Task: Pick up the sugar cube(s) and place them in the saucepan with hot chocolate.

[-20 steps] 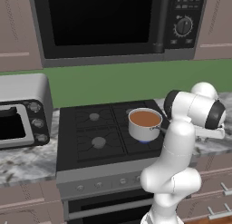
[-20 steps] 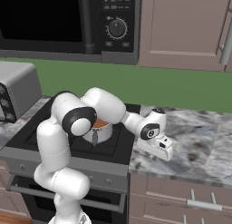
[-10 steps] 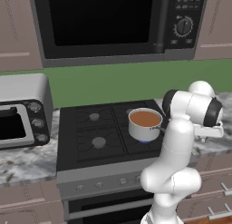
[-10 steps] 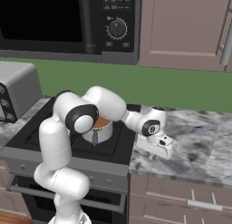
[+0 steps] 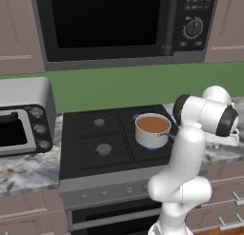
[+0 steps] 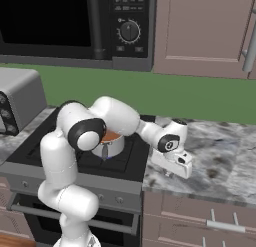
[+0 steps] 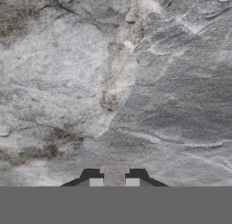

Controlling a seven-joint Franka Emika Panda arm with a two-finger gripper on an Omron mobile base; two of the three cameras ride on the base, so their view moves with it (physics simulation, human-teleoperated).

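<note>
We see the saucepan [image 5: 152, 130] on the front right burner of the stove [image 5: 95, 148], its handle pointing right toward the arm. A microwave [image 5: 124, 24] hangs above the stove, and a toaster oven [image 5: 21, 117] stands on the bench [image 6: 220, 156] to the stove's left. Right of the stove, the end effector [image 6: 176, 164] sits low over the bench, just beside the stove's edge.

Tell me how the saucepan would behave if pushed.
The saucepan is nearly full of brown liquid, so probably heavy for its size and apt to slosh. It stands on the raised grates of the stove, so a push may make it catch or tip rather than slide.
</note>
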